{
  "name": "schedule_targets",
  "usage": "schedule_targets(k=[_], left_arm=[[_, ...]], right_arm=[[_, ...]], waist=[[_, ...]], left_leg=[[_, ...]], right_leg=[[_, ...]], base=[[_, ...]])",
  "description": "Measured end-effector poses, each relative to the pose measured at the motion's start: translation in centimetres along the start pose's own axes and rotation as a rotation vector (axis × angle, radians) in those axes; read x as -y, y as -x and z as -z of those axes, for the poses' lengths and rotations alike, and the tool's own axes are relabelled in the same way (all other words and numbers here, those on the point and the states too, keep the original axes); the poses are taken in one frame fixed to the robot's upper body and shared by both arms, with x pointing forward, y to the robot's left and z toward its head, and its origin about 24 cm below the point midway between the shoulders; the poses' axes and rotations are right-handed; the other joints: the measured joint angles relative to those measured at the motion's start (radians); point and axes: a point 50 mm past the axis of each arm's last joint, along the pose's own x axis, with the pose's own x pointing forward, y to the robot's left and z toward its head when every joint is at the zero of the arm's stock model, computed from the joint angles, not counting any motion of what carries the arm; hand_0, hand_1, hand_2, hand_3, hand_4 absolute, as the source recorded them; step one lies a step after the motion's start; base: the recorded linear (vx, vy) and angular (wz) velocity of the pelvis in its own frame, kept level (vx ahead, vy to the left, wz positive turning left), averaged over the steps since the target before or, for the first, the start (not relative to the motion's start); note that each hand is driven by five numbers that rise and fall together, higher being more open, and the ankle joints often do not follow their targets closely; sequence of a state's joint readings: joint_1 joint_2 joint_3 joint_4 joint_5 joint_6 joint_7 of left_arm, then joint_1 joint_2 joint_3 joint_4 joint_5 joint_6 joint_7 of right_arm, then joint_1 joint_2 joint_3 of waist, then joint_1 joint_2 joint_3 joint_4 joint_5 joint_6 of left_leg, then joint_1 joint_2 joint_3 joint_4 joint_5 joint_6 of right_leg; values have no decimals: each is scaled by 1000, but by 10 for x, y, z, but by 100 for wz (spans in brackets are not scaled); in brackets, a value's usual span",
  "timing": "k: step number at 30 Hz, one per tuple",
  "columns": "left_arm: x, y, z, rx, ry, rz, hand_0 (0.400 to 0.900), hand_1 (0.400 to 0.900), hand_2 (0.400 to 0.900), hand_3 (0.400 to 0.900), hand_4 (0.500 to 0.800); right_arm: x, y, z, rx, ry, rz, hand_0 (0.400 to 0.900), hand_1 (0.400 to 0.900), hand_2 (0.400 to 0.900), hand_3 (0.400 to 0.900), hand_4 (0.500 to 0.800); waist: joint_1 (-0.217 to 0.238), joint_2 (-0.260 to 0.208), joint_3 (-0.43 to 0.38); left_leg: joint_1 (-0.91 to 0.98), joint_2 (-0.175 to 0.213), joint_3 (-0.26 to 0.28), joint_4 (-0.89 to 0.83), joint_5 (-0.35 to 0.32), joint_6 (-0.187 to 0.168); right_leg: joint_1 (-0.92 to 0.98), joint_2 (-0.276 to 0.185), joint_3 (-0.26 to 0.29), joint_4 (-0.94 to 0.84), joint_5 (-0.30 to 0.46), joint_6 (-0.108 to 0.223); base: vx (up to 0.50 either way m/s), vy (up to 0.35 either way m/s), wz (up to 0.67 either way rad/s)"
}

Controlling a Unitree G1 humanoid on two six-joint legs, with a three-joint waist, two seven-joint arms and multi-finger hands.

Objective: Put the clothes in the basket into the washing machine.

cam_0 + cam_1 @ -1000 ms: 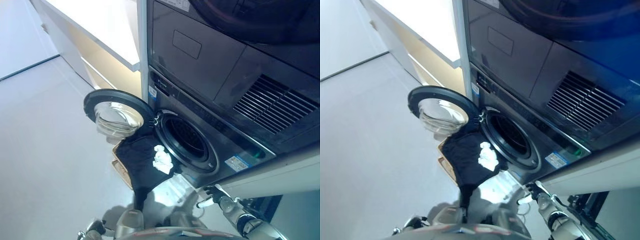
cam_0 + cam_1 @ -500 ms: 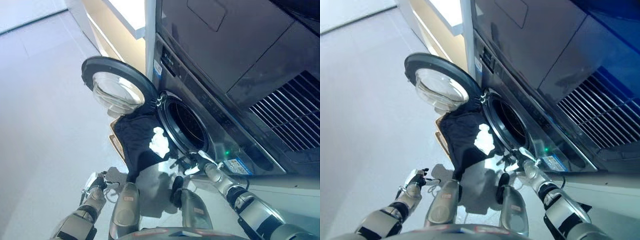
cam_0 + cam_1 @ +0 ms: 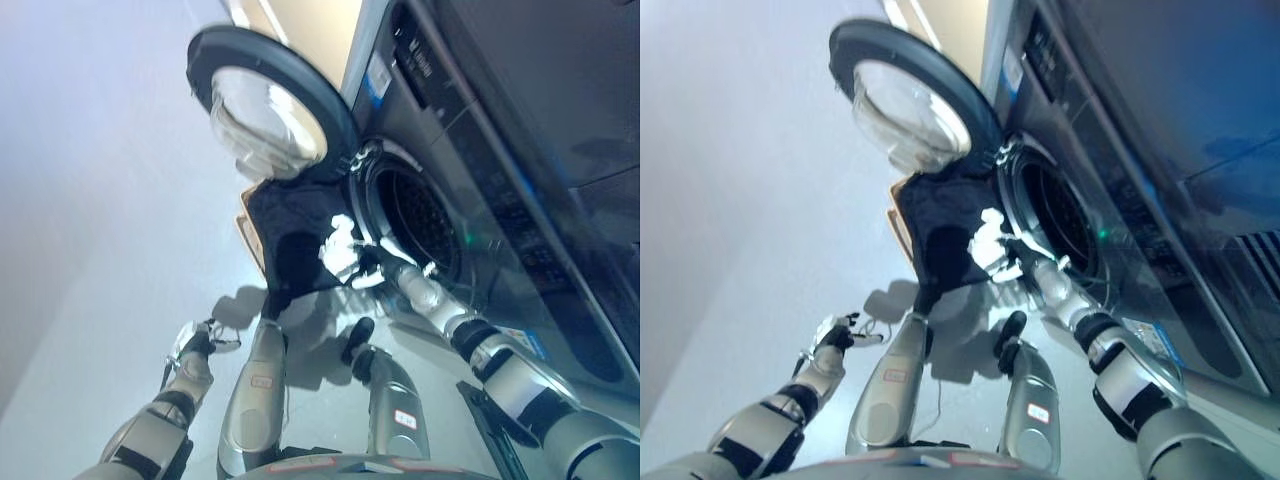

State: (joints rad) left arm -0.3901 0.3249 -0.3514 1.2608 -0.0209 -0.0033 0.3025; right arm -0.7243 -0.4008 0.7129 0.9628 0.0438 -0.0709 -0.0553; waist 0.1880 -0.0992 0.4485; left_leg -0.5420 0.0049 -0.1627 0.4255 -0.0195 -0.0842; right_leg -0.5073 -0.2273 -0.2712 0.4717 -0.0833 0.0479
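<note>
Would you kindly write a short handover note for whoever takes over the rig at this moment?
Right hand: at the white garment on the pile; whether it grips is unclear.
Left hand: low over the floor, fingers relaxed, holding nothing.
Washing machine door open, drum opening dark; I cannot see clothes inside.
Dark garment heaped over the basket beside the opening, below the door.
Done: nothing visibly loaded. Left: move the white and dark clothes into the drum.
</note>
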Motion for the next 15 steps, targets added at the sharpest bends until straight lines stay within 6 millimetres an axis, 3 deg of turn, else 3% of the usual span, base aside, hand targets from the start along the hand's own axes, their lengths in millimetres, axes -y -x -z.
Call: schedule_targets(k=[4, 15], left_arm=[[-14, -4, -7, 8, 37, -50, 900, 900, 900, 900, 800], [-64, -14, -36, 65, 111, -204, 900, 900, 900, 900, 800]], right_arm=[[21, -5, -17, 49, 19, 44, 900, 900, 900, 900, 800], [111, 2, -56, 151, 288, 253, 900, 900, 900, 900, 800]], waist=[[15, -12, 23], [18, -39, 65]], left_leg=[[-82, -7, -22, 40, 2, -13], [-416, -39, -41, 318, -45, -36]], right_leg=[[-81, -16, -15, 75, -33, -8], [-409, -78, 15, 410, -148, -54]], base=[[-70, -55, 19], [-52, -17, 11]])
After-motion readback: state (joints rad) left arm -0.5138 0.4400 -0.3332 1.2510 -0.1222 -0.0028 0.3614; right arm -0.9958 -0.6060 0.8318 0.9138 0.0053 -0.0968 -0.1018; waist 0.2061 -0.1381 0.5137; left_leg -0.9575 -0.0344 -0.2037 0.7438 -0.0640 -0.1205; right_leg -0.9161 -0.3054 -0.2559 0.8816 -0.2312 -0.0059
